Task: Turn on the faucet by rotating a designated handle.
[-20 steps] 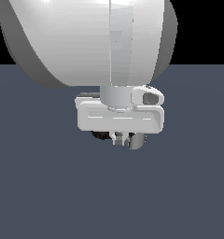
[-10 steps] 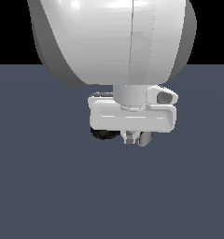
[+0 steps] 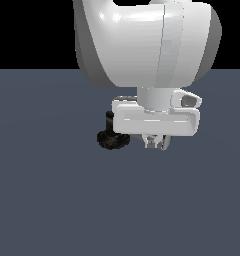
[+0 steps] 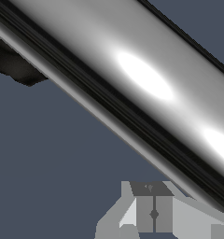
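One large white robot arm [image 3: 147, 45] fills the upper part of the exterior view, and its round glossy body hangs over the flat dark grey-blue floor [image 3: 52, 200]. The wrist points straight down, and under it sits the wide white gripper [image 3: 157, 143], whose body lies level, across the view from left to right. Of the fingers only the short grey tips [image 3: 152, 143] show under this body; they appear close together, but I cannot tell if they are together, apart, or clamped on something, because the body hides most of them.

The small black faucet [image 3: 112, 137] stands on the floor just beside the gripper, on the exterior view's left of it. Its round ribbed base rests on the floor, and a short black stem rises from it and goes behind the gripper body. From this view the chrome part is mostly hidden.

In the wrist view the shiny silver-chrome cylindrical handle [image 4: 146, 79] is very near to the camera and crosses the whole picture as a slanted bar with bright highlights. Its long axis seems to lie level above the floor. A black part of the faucet shows at one end of the bar. The grey fingers [image 4: 153, 212] are just beside the bar; contact I cannot tell.
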`<action>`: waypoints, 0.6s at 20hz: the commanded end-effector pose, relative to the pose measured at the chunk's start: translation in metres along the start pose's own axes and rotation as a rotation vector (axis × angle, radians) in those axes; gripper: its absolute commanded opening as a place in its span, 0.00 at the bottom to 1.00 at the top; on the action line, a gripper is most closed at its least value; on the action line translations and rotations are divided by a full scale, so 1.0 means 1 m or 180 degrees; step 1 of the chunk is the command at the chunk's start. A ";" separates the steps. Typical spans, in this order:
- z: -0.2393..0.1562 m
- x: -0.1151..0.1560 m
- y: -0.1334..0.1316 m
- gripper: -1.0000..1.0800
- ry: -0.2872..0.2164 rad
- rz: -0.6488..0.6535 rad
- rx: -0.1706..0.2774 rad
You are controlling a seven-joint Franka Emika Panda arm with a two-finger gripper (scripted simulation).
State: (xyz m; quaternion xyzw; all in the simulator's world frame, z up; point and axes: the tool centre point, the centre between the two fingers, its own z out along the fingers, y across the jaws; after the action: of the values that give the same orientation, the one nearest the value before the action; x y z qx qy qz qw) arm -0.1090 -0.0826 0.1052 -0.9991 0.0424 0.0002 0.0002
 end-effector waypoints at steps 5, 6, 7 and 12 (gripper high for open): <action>0.001 0.024 0.016 0.00 0.0016 -0.0021 -0.0001; 0.001 0.027 0.018 0.00 0.0016 -0.0018 -0.0001; 0.002 0.030 0.021 0.00 0.0015 -0.0017 -0.0001; 0.002 0.044 0.035 0.00 0.0012 -0.0009 -0.0001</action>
State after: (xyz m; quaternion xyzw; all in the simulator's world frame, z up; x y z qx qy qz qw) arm -0.0752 -0.1188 0.1052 -0.9990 0.0439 -0.0007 -0.0001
